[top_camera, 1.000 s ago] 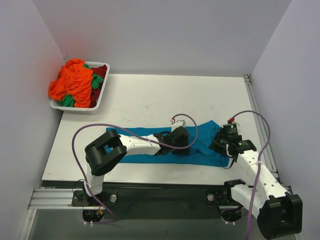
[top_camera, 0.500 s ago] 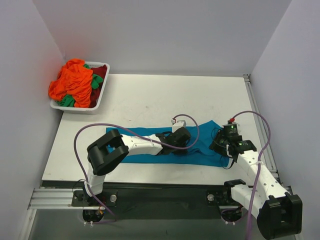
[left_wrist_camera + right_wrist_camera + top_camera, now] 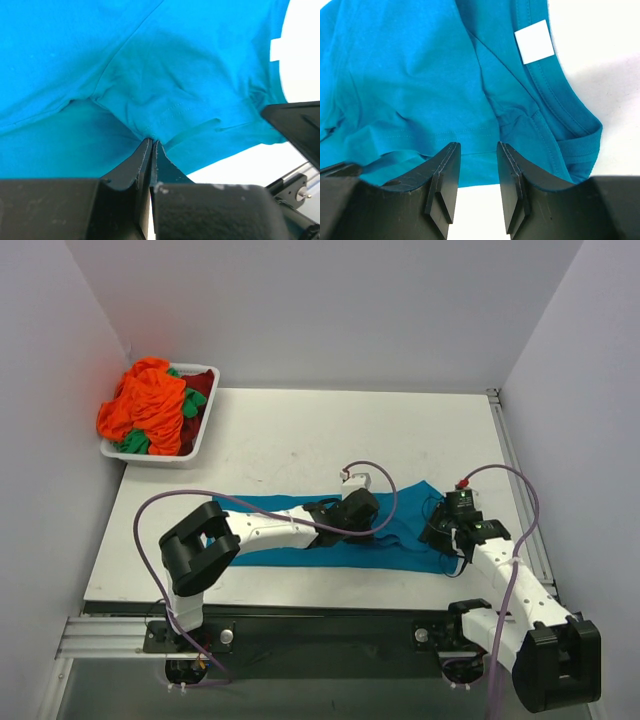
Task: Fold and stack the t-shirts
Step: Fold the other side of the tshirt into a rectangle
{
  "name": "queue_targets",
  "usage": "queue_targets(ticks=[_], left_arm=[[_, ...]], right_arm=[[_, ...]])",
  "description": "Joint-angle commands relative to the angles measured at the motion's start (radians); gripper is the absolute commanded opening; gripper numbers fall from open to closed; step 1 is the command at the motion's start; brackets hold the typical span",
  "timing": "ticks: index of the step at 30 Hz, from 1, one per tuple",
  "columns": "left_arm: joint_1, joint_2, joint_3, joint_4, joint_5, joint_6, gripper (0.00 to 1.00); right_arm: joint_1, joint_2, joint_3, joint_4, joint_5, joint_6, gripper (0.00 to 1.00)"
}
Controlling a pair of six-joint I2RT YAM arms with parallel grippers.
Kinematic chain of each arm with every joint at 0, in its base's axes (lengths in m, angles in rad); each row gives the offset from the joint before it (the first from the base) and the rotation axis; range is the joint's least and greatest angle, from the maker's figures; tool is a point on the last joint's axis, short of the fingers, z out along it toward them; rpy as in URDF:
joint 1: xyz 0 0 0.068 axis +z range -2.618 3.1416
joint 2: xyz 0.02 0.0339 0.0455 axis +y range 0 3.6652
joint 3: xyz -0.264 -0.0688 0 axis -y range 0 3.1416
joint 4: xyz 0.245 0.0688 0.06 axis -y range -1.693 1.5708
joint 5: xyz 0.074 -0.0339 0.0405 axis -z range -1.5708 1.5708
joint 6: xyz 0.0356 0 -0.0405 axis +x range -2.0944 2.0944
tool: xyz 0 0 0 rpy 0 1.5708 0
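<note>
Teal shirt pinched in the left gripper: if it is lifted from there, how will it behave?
Likely floppy: the teal shirt puckers into creases around the left gripper, so it should drape and hang. Probably light: the cloth looks thin and lies flat. Since it is spread wide, its far end may drag.

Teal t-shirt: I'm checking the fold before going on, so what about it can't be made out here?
- Top view: the left arm covers the middle of the teal t-shirt.
- Left wrist view: the left hand is shut on cloth; its fingers hide how many layers are pinched.
- Right wrist view: the hem runs behind the right hand; the frame edges cut the shirt off.
</note>
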Motion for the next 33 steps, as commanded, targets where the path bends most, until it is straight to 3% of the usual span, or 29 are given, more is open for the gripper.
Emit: queue_targets(ticks=[1, 9, 23, 29, 33], left_arm=[[0.005, -0.044, -0.009, -0.012, -0.019, 0.023, 0.0], [0.015, -0.027, -0.032, -0.017, -0.016, 0.016, 0.0], [0.034, -0.019, -0.061, 0.011, 0.013, 0.025, 0.0], [0.04, -0.021, -0.078, 0.023, 0.021, 0.02, 0.0], [0.042, -0.03, -0.087, 0.026, 0.024, 0.032, 0.05]], right_arm=[[-0.009, 0.02, -0.015, -0.001, 0.024, 0.01, 0.36], [-0.012, 0.075, -0.038, 0.022, 0.029, 0.043, 0.22], [-0.02, 0.136, -0.064, 0.065, 0.038, 0.071, 0.26], [-0.035, 0.173, -0.052, 0.057, 0.026, 0.082, 0.08], [-0.049, 0.176, -0.05, 0.042, 0.036, 0.089, 0.08]])
